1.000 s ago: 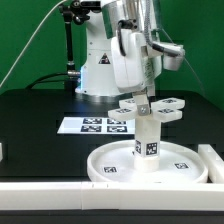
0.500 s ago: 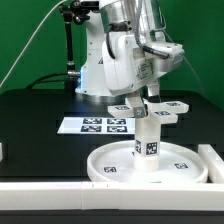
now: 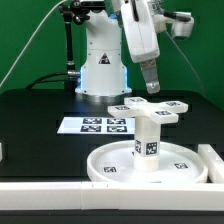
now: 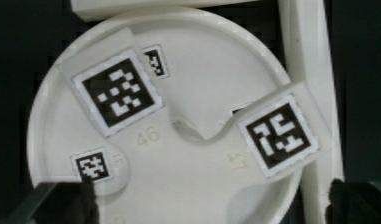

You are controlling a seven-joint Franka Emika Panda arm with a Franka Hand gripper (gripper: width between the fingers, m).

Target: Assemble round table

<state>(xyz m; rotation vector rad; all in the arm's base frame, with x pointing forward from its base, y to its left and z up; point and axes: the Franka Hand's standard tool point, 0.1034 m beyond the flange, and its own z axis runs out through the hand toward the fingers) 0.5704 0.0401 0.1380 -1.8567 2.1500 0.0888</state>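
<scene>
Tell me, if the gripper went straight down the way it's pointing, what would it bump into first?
Probably the cross-shaped foot on top of the leg. The gripper hangs just above it, though depth is hard to judge.

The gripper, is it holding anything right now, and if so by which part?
Nothing is held. The gripper hangs above the cross foot, apart from it; the foot sits on the leg, which stands in the disc.

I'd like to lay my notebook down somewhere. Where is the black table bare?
Bare: the black table at the exterior view's left, beside the marker board. Crowded: the front, where the round disc carries the leg and cross-shaped foot, under the gripper.
</scene>
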